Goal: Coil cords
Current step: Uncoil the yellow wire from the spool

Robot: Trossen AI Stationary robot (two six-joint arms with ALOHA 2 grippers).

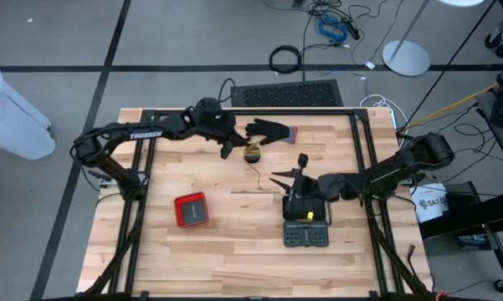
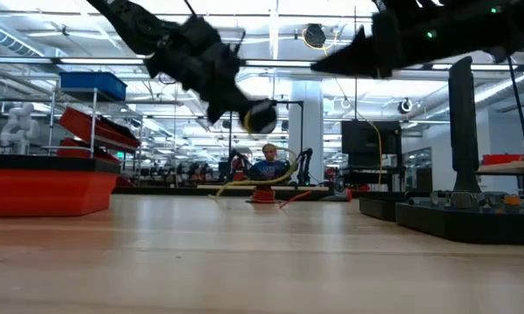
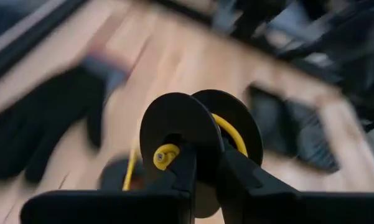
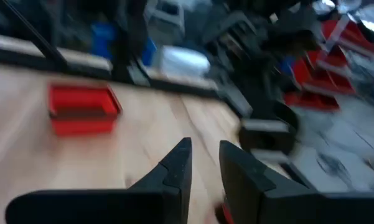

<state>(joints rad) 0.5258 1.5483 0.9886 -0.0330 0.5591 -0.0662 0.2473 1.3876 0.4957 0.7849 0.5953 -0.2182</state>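
Cord spool: a small black spool (image 3: 199,137) with two round flanges and yellow cord wound between them; it is off the table, near the glove (image 1: 272,131).
Left gripper (image 1: 237,144): fingers nearly closed, pinching the spool's flange.
Right gripper (image 4: 202,165): empty, narrow gap between its fingers, above the table near the black case.
Hard to see: wrist views are blurred; the cord's tail is too thin to follow.

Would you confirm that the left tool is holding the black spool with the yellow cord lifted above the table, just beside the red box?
Not quite: the left tool does hold the spool lifted above the table, but beside the black glove, not the red box, which lies apart, nearer the front left. The high view shows this.
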